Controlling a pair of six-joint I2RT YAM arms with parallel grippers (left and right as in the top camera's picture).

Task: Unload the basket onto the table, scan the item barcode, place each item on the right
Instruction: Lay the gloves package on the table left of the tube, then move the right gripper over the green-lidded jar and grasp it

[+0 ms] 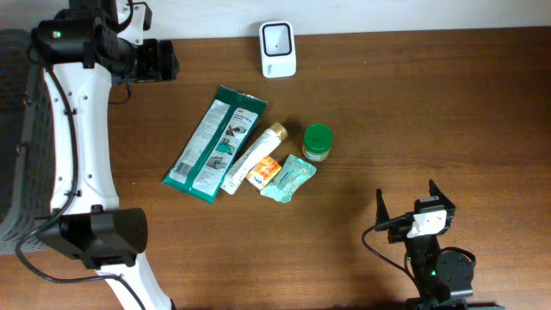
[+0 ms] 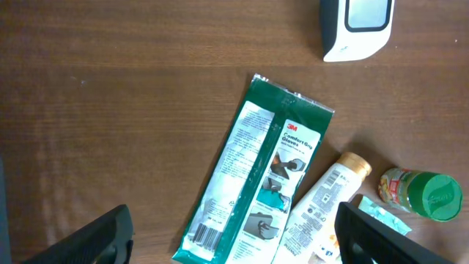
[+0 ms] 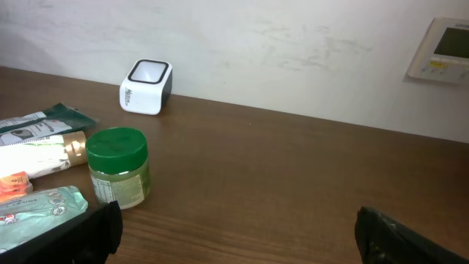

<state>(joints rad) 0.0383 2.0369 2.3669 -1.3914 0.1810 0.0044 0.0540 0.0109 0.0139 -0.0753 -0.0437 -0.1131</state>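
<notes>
Pack [image 2: 256, 183] lies flat on tabletop [image 2: 110, 88], touching tube [image 2: 322, 202], scanner [image 2: 357, 26] well apart. My left fingers [image 2: 95, 242] spread, empty; right fingers [image 3: 410, 238] spread, idle. Risk: thin film slips my pinch, or I snag the tube too.

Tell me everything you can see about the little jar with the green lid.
The jar is small and clear with pale yellowish-green contents, a printed label and a round green lid, closed. It stands upright on the wooden table, beside the gold cap of the white tube, a teal packet close by.
</notes>
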